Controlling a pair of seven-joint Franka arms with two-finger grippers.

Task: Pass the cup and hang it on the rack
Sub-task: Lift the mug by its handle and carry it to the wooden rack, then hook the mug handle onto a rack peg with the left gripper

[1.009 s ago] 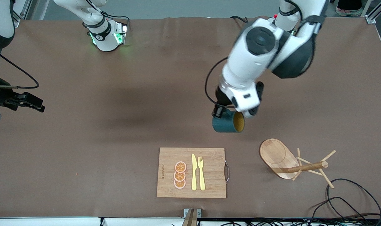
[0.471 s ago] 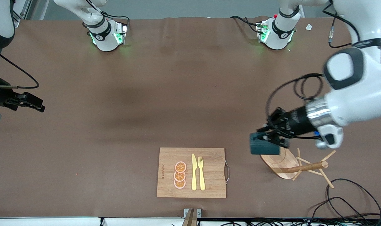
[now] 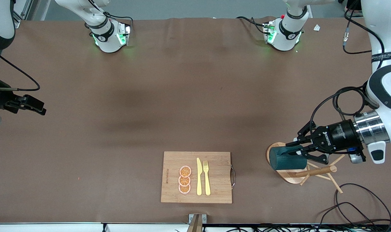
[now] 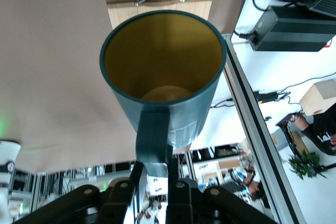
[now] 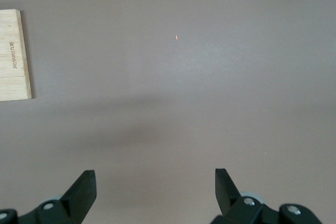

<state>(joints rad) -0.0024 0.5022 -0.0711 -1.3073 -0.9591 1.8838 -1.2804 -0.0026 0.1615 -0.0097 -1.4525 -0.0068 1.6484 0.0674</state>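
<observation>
The dark teal cup [image 3: 285, 158] lies on its side in the air, over the base of the wooden rack [image 3: 314, 171]. My left gripper [image 3: 299, 150] is shut on the cup's loop handle. In the left wrist view the cup [image 4: 163, 77] shows its mustard-yellow inside, and my left gripper [image 4: 155, 169] pinches the handle between its fingers. The rack's post and thin pegs stick out beside the cup. My right gripper [image 3: 37, 109] waits open and empty at the right arm's end of the table; the right wrist view shows it [image 5: 155, 182] over bare table.
A rectangular wooden cutting board [image 3: 173, 190] with a yellow knife, a yellow fork and three orange slices lies near the front camera, mid-table. It also shows in the left wrist view [image 4: 157, 8] and the right wrist view [image 5: 13, 56]. Black cables [image 3: 353, 206] lie near the rack.
My left arm has swung the cup from over the middle of the table toward the left arm's end and over the rack's base. The right arm has not moved.
</observation>
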